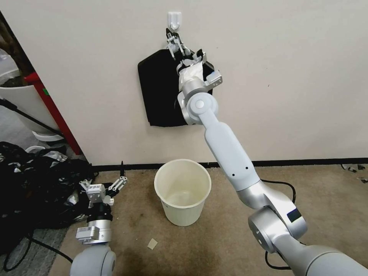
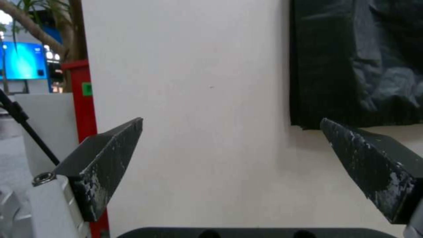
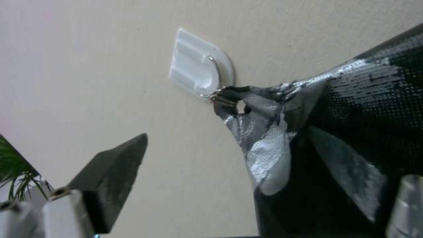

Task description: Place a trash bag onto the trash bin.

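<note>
The cream-white trash bin (image 1: 181,214) stands upright and open on the carpet near the wall. Above it a flat black bundle (image 1: 159,92) with a grey taped top (image 3: 264,145) hangs from a white wall hook (image 1: 174,19). The bundle is a stack of trash bags; I cannot tell one apart from the bundle. My right gripper (image 1: 186,48) is raised against the bundle's top just under the hook and is open, one finger (image 3: 110,185) off to the bundle's side. My left gripper (image 1: 102,180) (image 2: 231,121) hangs low to the left of the bin, open and holding nothing.
A big heap of black plastic (image 1: 34,184) lies on the floor at the left, close to my left arm. A red post (image 1: 57,115) and a white tub (image 1: 19,99) stand behind it. A black cable (image 1: 283,186) runs along the carpet at the right.
</note>
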Tool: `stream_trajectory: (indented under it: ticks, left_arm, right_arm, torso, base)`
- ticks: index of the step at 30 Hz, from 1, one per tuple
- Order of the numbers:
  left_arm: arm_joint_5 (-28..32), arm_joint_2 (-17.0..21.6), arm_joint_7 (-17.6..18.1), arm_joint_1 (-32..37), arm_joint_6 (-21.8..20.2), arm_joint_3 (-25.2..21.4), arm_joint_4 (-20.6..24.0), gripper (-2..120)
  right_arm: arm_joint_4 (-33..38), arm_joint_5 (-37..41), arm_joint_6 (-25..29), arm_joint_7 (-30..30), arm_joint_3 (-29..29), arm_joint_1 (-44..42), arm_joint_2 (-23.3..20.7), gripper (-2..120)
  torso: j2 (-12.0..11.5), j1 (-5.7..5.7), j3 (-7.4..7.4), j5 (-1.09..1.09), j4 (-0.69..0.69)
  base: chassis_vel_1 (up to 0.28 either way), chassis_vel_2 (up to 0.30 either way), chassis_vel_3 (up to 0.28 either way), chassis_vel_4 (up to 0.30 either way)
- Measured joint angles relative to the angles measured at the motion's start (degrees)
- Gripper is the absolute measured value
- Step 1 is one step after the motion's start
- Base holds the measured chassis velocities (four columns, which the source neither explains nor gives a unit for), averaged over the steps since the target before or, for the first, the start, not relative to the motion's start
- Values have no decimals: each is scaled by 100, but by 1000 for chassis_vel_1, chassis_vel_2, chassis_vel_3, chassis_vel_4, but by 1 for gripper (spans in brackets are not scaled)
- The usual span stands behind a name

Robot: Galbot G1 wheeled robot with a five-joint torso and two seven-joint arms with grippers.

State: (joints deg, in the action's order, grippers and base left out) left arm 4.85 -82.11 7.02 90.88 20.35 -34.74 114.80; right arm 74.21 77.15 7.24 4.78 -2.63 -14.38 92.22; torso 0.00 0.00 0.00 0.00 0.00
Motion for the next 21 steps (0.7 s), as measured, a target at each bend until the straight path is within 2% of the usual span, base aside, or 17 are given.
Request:
stream_trajectory:
  ticks: [10,12,13,21]
  left_arm:
    - [-180,-66,112,43,28,13,-40,100]
    - [-210,-83,124,52,38,12,-49,100]
    - [-210,-83,124,52,38,12,-49,100]
    - [-267,-132,137,82,68,12,-77,100]
  right_arm:
    - [-161,-132,5,-196,-42,-4,-5,73]
    - [-204,-171,22,-242,-48,-26,-6,62]
    - [-204,-171,22,-242,-48,-26,-6,62]
    - [-138,-228,35,-291,-35,-155,-8,28]
  torso:
    - [0,0,0,0,0]
    - [0,0,0,0,0]
    - [0,0,0,0,0]
    - [0,0,0,0,1]
  base:
    - [0,0,0,0]
    - [0,0,0,0]
    - [0,0,0,0]
    - [0,0,0,0]
